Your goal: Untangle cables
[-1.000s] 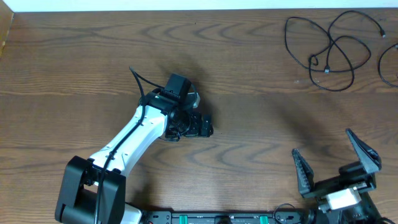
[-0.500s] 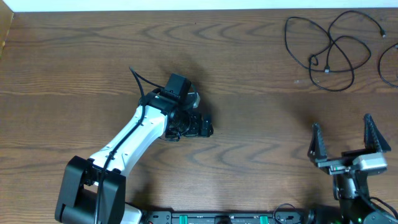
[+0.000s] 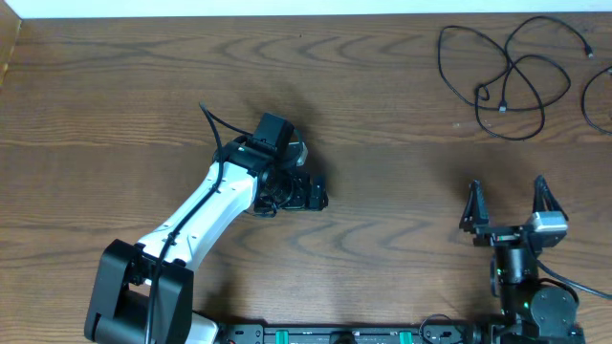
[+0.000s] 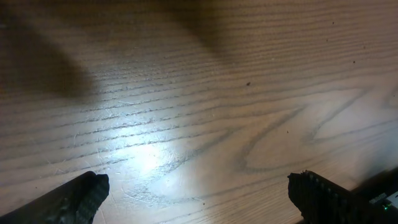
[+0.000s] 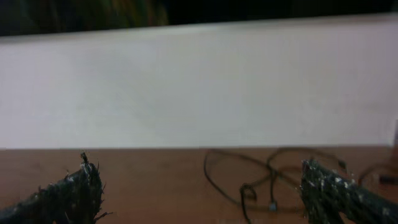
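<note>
In the upper right of the overhead frame, the black cables [image 3: 507, 81] are lying looped on the desk [image 3: 382, 76], stretching left to right, directly up-frame from the right fingers [image 3: 472, 205], spread and empty, which are sitting much nearer than the equally spread left fingers [image 4: 74, 199].

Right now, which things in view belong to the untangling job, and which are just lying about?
Job:
- cables, black, looped over each other, far right
- cable loop at the right edge
- right gripper, open, facing the cables
- left gripper, open

Not part of it:
- table
- wall, white; nothing else loose shows
</note>
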Motion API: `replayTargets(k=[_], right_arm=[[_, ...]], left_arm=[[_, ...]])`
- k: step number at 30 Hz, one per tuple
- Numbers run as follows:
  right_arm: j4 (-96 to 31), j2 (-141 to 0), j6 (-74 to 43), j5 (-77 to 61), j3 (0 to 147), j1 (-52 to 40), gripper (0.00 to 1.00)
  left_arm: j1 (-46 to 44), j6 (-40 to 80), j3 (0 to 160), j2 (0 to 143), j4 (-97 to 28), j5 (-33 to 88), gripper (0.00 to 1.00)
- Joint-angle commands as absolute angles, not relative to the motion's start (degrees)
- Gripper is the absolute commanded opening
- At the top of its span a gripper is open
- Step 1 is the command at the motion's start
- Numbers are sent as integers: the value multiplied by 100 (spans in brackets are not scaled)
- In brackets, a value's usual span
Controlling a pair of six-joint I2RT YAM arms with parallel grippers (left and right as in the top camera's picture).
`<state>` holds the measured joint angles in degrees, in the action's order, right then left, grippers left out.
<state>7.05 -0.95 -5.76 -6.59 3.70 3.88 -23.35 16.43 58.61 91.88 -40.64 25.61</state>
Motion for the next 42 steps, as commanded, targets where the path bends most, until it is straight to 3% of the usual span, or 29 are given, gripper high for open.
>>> replayTargets(k=[1, 15, 42], right_arm=[[711, -27, -663, -320, 115, 340, 99], [-405, -27, -661, 226, 30, 333, 99], [-412, -27, -661, 222, 30, 235, 99]], left_arm=[[-2344, 1546, 5933, 9194, -4086, 2591, 98], [-2344, 1546, 5933, 9194, -4086, 2593, 98], [-2344, 1544, 5933, 9194, -4086, 2593, 98]])
